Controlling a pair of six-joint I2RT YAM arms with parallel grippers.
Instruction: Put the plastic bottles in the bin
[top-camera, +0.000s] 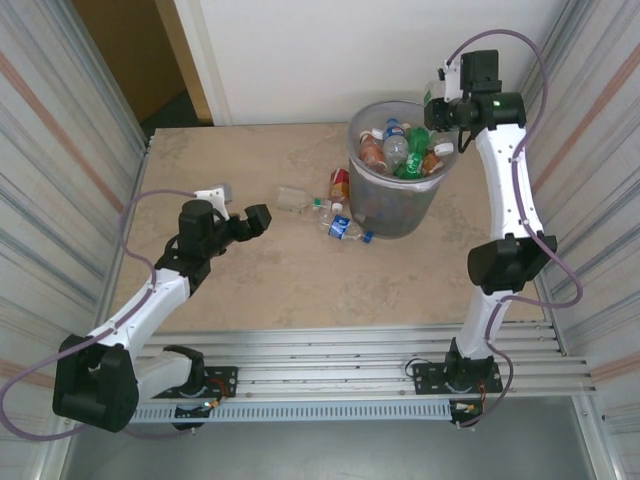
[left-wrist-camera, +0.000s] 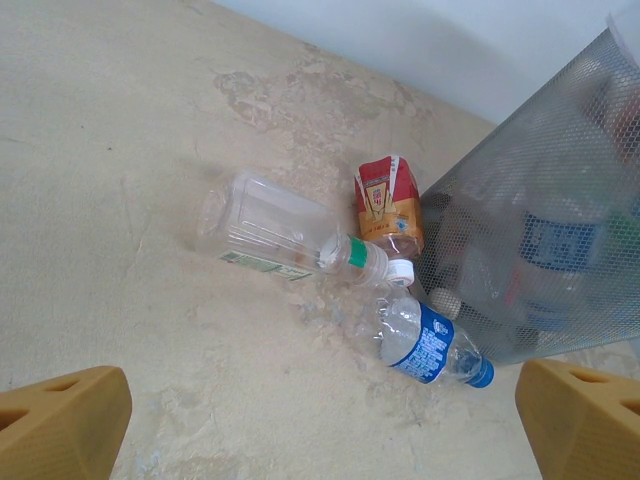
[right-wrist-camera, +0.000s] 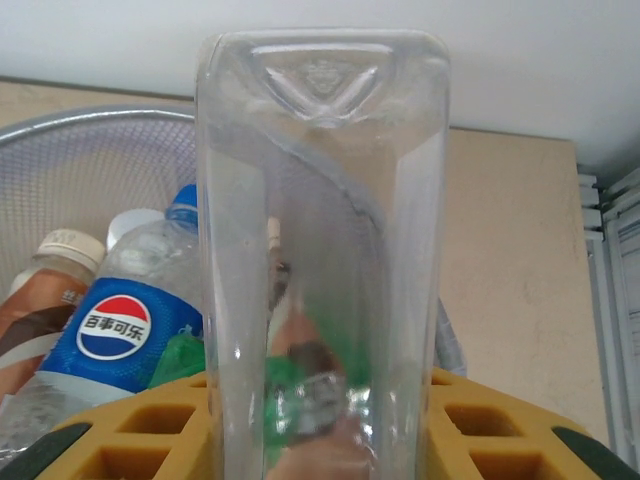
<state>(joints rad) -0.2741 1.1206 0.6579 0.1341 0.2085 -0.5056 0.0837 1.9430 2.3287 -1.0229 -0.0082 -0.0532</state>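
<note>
Left side: the left gripper (top-camera: 258, 219) hangs over the beige stone-patterned table (top-camera: 250, 290), pointing toward the loose bottles. In the left wrist view the left gripper (left-wrist-camera: 322, 425) has its jaws wide apart and holds nothing; one yellow finger (left-wrist-camera: 62, 425) sits at each lower corner of that view.

Centre: three plastic bottles lie on the table, just left of the bin.
1. A clear square-sided bottle with a green neck band (top-camera: 293, 198) (left-wrist-camera: 280, 235) lies on its side, farthest from the bin, neck toward the others.
2. A bottle with a red-and-orange label (top-camera: 340, 184) (left-wrist-camera: 388, 205) rests close against the bin wall.
3. A clear bottle with a blue label and blue cap (top-camera: 345, 230) (left-wrist-camera: 425, 340) lies nearest the arms, its cap end beside the base of the bin.

Right of centre: the round grey mesh bin (top-camera: 400, 215) (left-wrist-camera: 560, 200) stands upright at the far side of the table. We see it piled with bottles, among them a brown-labelled bottle (top-camera: 372, 150) (right-wrist-camera: 45, 285), a blue Pepsi-labelled bottle (right-wrist-camera: 120, 330) and a green bottle (top-camera: 415, 150).

Right side: the right gripper (top-camera: 440, 112) is raised above the right rim of the bin. In the right wrist view the right gripper (right-wrist-camera: 320, 430) has its yellow fingers (right-wrist-camera: 150, 435) clamped on a clear square-based plastic bottle (right-wrist-camera: 320, 250), its base pointing toward the camera, over the contents of the bin.
</note>
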